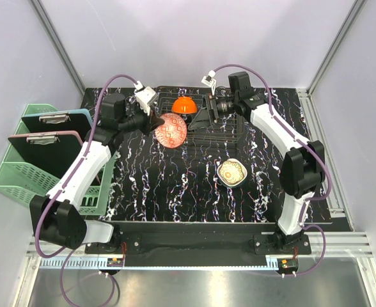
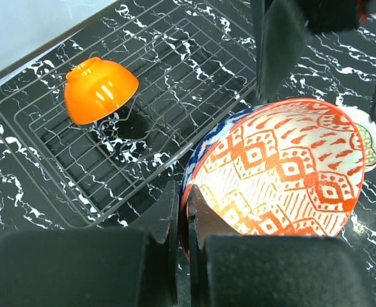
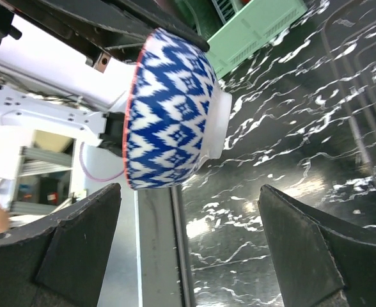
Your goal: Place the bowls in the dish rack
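"Where's the patterned bowl (image 1: 171, 130)?"

"In the air, tipped, at the dish rack's (image 1: 229, 131) 8 o'clock. The left fingers (image 2: 174, 214) pinch its rim. It looks hard, slippery and breakable, so hold the rim."

"And the right fingers (image 1: 204, 116)?"

"Spread wide, empty. The dish rack holds one orange bowl (image 1: 183, 104), on its side, at 10 o'clock."

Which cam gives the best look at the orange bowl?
Left wrist: the orange bowl sits on the rack, large, sharp and unblocked. The top view shows it too, but small and far off. The right wrist view does not show it at all.
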